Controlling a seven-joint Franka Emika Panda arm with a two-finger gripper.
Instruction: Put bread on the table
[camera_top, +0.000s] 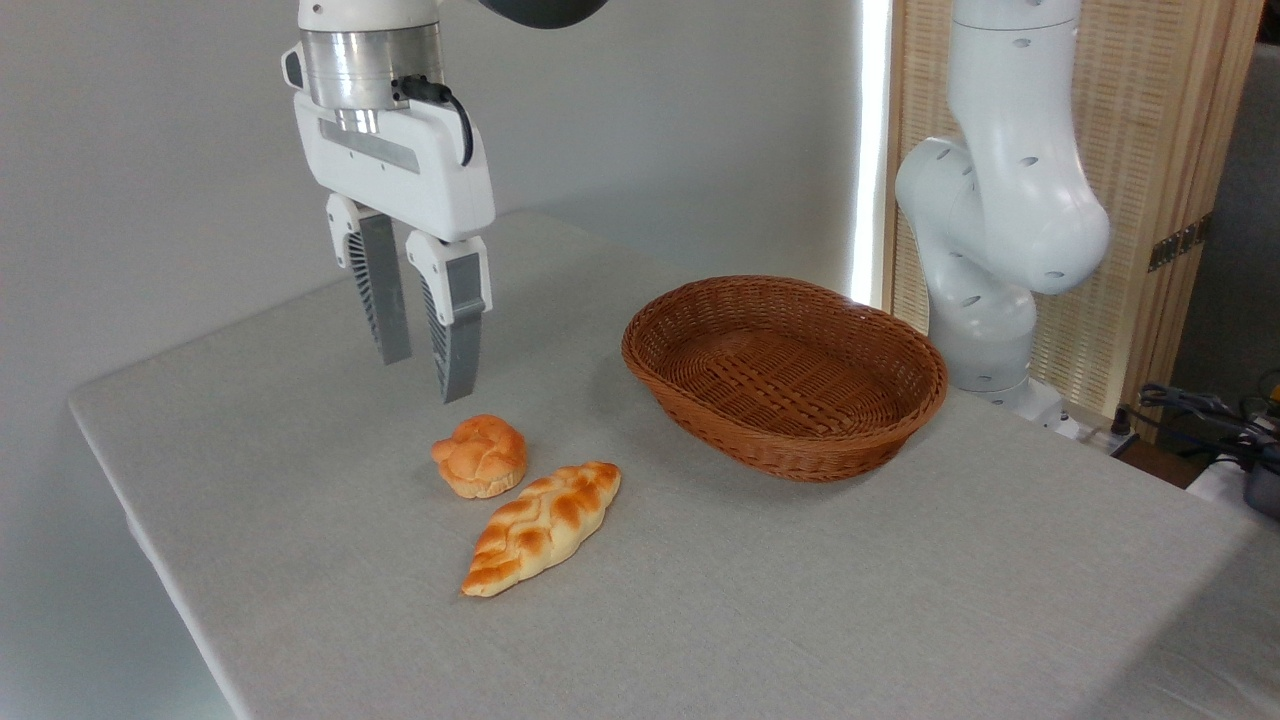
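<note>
Just one fixed cam here, sitting fairly close off the table's (900, 620) front corner, raised a bit, looking down and across toward the back wall (150, 150).

The gripper (425, 375) hangs open above the table (900, 600), clear air beneath its fingertips. Below and just right of it sits the bun (481, 456), touching or nearly touching the loaf (541, 526) at its lower right, so no finger fits between them there. The loaf's front and left sides are bare cloth. The basket (785, 375) stands apart on the right, with an open lane between it and the loaf. The arm's base (985, 330) rises behind the basket.
</note>
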